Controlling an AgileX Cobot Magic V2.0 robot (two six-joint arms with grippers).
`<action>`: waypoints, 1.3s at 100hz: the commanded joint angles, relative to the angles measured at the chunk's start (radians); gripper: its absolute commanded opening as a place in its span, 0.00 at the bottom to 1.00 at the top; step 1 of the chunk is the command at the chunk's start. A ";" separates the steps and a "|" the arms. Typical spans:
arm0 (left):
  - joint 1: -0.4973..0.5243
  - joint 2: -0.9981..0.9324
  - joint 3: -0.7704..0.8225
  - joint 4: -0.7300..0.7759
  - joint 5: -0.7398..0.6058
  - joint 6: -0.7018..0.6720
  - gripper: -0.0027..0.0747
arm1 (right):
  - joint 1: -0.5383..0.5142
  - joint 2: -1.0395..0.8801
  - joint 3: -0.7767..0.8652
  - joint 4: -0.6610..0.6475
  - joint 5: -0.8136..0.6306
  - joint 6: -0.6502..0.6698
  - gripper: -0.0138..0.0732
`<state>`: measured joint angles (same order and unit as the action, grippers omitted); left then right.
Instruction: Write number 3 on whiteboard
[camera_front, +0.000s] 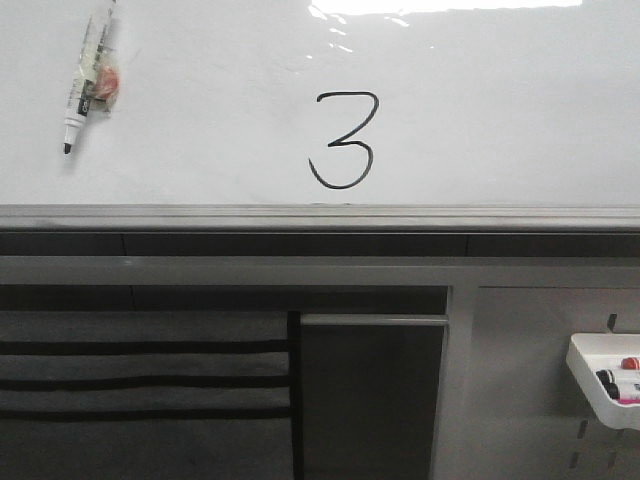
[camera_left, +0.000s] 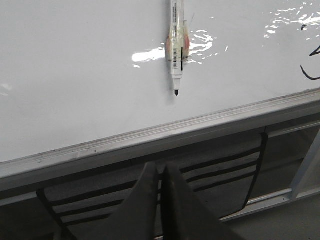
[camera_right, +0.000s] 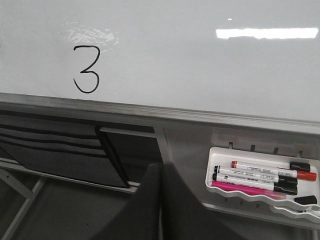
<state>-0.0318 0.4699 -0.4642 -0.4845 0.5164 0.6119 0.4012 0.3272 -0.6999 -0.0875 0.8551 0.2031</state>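
The whiteboard (camera_front: 500, 130) fills the upper part of the front view, with a grey metal rail along its lower edge. A black number 3 (camera_front: 343, 140) is drawn on it near the middle; it also shows in the right wrist view (camera_right: 86, 70). An uncapped black marker (camera_front: 88, 75) hangs tip down on the board at the upper left, also in the left wrist view (camera_left: 176, 45). My left gripper (camera_left: 161, 170) is shut and empty, below the rail. My right gripper (camera_right: 161, 167) is shut and empty, below the board. Neither gripper shows in the front view.
A white tray (camera_front: 590, 365) with several markers hangs on the grey slotted panel at the lower right, also in the right wrist view (camera_right: 220, 192). A grey fabric pocket panel (camera_front: 140, 370) hangs below the rail on the left. Glare marks the board's top.
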 joint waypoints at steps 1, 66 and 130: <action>-0.008 0.005 -0.022 -0.029 -0.076 -0.013 0.01 | -0.005 0.008 -0.019 -0.021 -0.064 -0.001 0.07; -0.046 -0.434 0.326 0.196 -0.398 -0.181 0.01 | -0.005 0.008 -0.019 -0.021 -0.064 -0.001 0.07; -0.046 -0.506 0.472 0.461 -0.575 -0.533 0.01 | -0.005 0.008 -0.019 -0.021 -0.068 -0.001 0.07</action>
<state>-0.0813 -0.0064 0.0068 -0.0237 0.0284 0.0910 0.4012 0.3249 -0.6999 -0.0891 0.8573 0.2044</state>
